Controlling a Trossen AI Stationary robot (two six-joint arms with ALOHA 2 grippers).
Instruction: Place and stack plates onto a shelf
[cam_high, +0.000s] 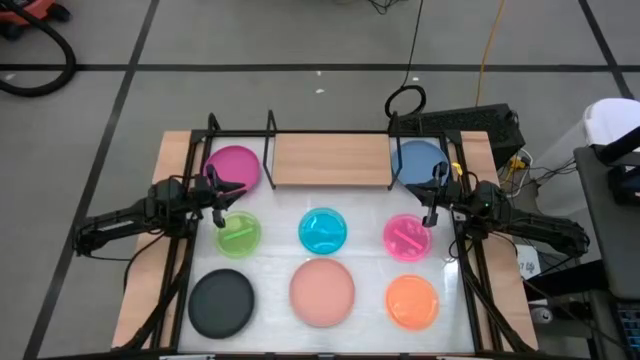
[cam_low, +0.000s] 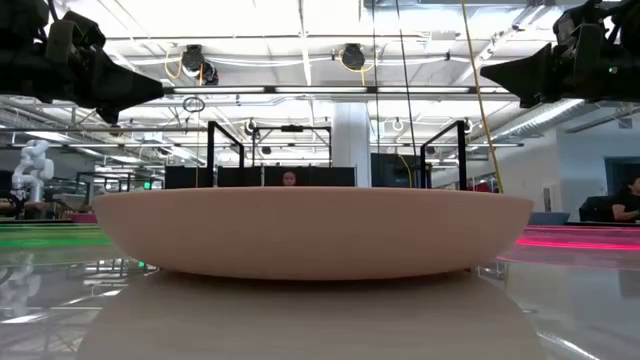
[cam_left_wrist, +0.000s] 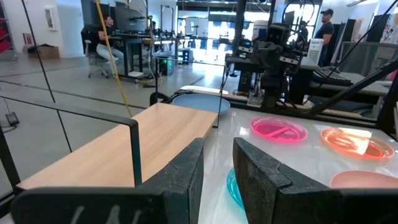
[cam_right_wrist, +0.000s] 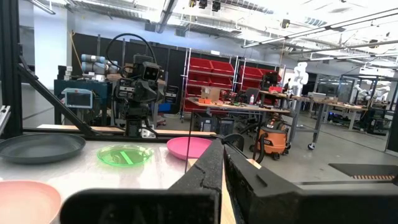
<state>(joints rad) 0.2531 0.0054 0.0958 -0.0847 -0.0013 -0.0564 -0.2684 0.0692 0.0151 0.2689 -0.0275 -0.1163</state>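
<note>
Left hand slightly parted, right hand nearly clenched, both empty, raised flanking bare shelf; eight plates spread across tabletop, none stacked yet.

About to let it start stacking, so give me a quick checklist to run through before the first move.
1. Shelf board bare in the middle: ok.
2. Left hand empty, fingers slightly apart: ok.
3. Right hand empty, fingers nearly together: ok.
4. Magenta plate and blue plate at the shelf's ends, already on its board or only beside it: cannot tell.
5. Six plates, like the salmon plate, lying apart, none overlapping: ok.
</note>
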